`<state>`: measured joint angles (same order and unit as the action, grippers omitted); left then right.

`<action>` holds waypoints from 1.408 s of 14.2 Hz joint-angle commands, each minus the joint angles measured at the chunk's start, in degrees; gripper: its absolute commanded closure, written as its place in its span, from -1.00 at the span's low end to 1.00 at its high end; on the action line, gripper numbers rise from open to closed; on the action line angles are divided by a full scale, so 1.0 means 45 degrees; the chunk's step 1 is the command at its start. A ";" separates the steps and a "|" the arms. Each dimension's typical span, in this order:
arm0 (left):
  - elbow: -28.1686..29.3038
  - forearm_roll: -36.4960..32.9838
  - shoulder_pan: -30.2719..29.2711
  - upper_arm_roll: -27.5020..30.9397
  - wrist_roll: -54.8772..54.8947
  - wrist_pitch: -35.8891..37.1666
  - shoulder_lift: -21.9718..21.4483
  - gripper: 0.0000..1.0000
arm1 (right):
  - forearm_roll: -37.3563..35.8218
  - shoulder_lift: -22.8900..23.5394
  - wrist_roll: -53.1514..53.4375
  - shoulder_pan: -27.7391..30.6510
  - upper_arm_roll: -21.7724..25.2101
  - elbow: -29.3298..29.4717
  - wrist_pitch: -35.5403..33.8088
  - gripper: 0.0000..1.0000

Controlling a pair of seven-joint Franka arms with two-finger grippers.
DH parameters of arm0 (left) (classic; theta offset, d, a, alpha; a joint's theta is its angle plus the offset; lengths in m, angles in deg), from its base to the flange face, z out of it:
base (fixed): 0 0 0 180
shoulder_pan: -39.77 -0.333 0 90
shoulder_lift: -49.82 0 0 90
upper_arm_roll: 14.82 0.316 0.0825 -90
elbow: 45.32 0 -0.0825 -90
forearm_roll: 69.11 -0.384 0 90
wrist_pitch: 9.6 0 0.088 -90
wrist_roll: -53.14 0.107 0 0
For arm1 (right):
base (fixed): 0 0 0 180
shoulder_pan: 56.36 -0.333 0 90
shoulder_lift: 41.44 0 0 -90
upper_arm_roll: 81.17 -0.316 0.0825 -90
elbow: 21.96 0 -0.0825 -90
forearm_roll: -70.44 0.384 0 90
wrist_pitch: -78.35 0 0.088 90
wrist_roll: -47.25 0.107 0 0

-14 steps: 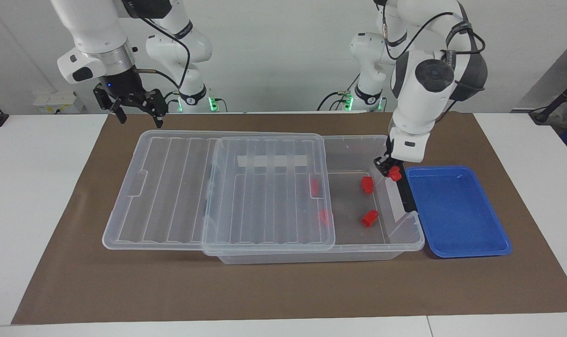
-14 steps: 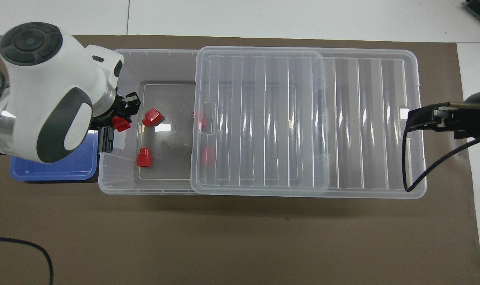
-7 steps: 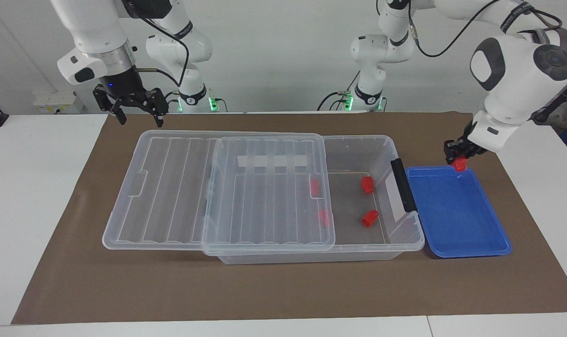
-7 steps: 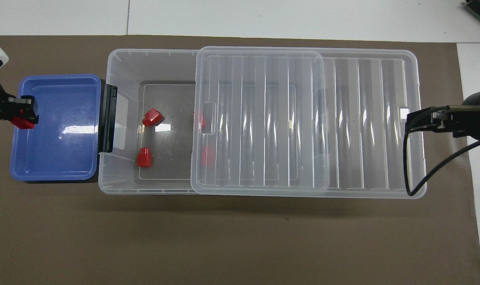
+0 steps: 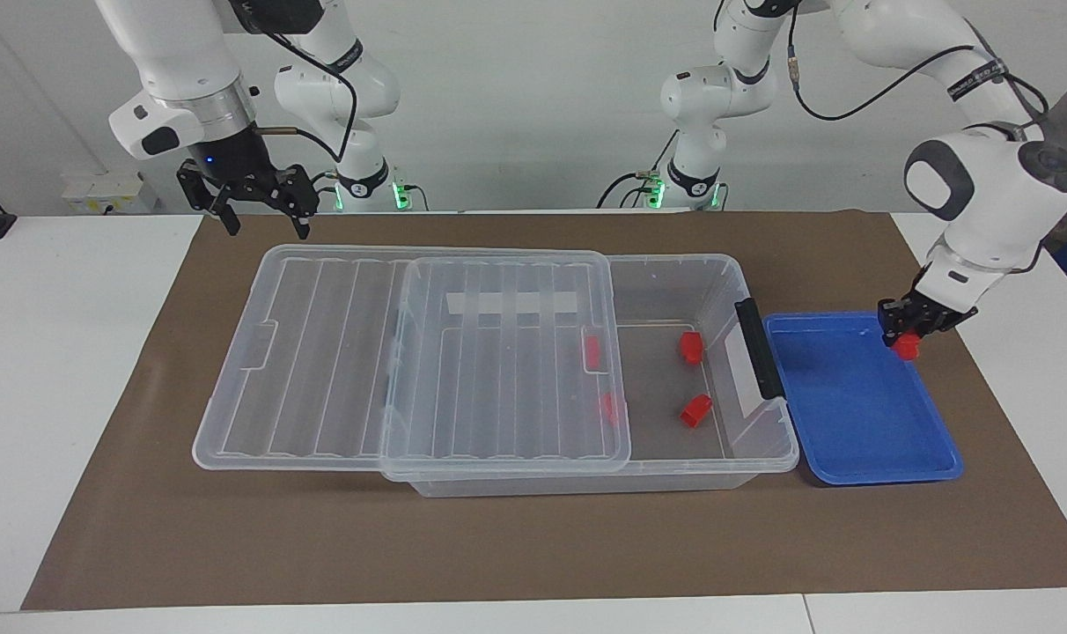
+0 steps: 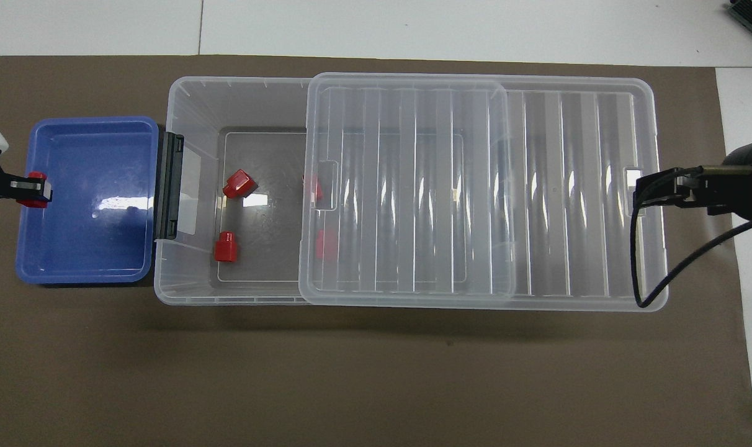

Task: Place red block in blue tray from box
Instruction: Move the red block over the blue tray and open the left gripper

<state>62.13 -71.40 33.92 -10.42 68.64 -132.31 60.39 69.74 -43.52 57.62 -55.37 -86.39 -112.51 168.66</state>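
Note:
My left gripper [image 5: 908, 337] is shut on a red block [image 5: 906, 347] and holds it low over the blue tray [image 5: 850, 414], at the tray's rim toward the left arm's end of the table. The overhead view shows the gripper [image 6: 33, 189], the block [image 6: 36, 189] and the tray [image 6: 84, 248] the same way. The clear box [image 5: 674, 261] has its lid [image 5: 498, 352] slid toward the right arm's end. Two red blocks [image 5: 691, 347] [image 5: 695, 410] lie in the open part. Two more [image 5: 592, 350] [image 5: 609, 405] show under the lid. My right gripper [image 5: 261, 214] waits open near the box's other end.
The box's black handle [image 5: 758, 348] lies between the box opening and the tray. A brown mat [image 5: 533, 546] covers the table under everything. A black cable [image 6: 680, 267] hangs from the right arm over the lid's end.
My left gripper has carried the red block out of the box, across the tray to the rim toward the left arm's end, and moved lower. The right arm has barely moved.

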 commanded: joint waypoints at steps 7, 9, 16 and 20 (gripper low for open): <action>0.1882 0.0197 -0.0088 -0.0040 0.0052 -0.4013 0.1107 1.00 | 0.0273 -0.0593 -0.0743 0.0795 0.0086 -0.1692 0.1962 0.18; 0.1923 0.0197 -0.0068 -0.0040 0.0033 -0.4311 0.1323 1.00 | 0.0273 -0.0612 -0.0977 0.1166 0.0087 -0.2081 0.2371 1.00; 0.2430 0.0197 0.0108 -0.0040 -0.0456 -0.4974 0.1383 1.00 | 0.0273 -0.0438 -0.1914 0.2514 0.0106 -0.4035 0.4988 1.00; 0.2918 0.0197 0.0322 -0.0060 -0.1157 -0.5911 0.1441 1.00 | 0.0273 0.0537 -0.2187 0.2808 0.0106 -0.4232 0.6043 1.00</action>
<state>72.93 -71.39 34.25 -11.04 65.22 -155.44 67.19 69.74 -42.55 50.06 -43.75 -85.53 -130.64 193.20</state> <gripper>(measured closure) 0.656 0.991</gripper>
